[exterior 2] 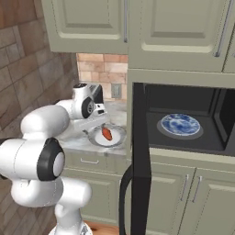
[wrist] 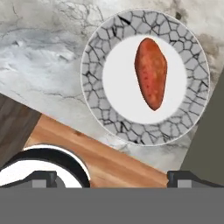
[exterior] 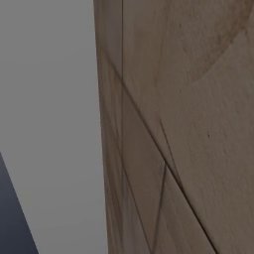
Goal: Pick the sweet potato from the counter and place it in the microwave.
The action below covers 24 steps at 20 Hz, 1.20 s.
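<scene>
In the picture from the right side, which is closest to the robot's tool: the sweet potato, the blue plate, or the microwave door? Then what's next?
1. Sweet potato: on its grey plate on the counter, just right of the tool.
2. Microwave door: swung open, standing farther right.
3. Blue plate: inside the microwave, farthest right.

No legible txt, labels, brands, nos. or signs anywhere.
</scene>
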Tool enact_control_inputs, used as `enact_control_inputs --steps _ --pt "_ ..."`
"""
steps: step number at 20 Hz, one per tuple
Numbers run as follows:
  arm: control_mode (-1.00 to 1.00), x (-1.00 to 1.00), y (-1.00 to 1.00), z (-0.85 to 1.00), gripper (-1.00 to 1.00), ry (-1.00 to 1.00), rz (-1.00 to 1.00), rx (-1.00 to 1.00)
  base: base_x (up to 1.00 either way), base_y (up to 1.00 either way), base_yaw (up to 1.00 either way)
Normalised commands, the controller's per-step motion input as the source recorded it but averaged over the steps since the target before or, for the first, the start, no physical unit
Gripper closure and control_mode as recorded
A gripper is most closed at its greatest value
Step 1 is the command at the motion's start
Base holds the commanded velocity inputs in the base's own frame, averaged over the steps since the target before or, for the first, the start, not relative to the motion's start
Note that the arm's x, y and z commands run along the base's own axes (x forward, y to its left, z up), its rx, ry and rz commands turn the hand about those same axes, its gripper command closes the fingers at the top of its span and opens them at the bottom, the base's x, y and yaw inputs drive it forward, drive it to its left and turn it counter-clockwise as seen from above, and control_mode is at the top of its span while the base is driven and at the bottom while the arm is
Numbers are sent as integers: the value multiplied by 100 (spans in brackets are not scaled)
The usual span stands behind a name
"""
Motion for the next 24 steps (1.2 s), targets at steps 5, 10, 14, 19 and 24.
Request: enact_control_inputs --steps 5,10,14,19,24 --pt "-100 27 -6 -30 -100 17 6 0 0 0 0" --pt "-100 30 0 -38 -100 13 5 0 0 0 0" --pt "-100 23 0 -24 -100 2 4 0 0 0 0" --pt "-100 32 -4 -14 -100 1 3 0 0 0 0" --pt "-100 35 -10 -17 -100 4 3 0 0 0 0"
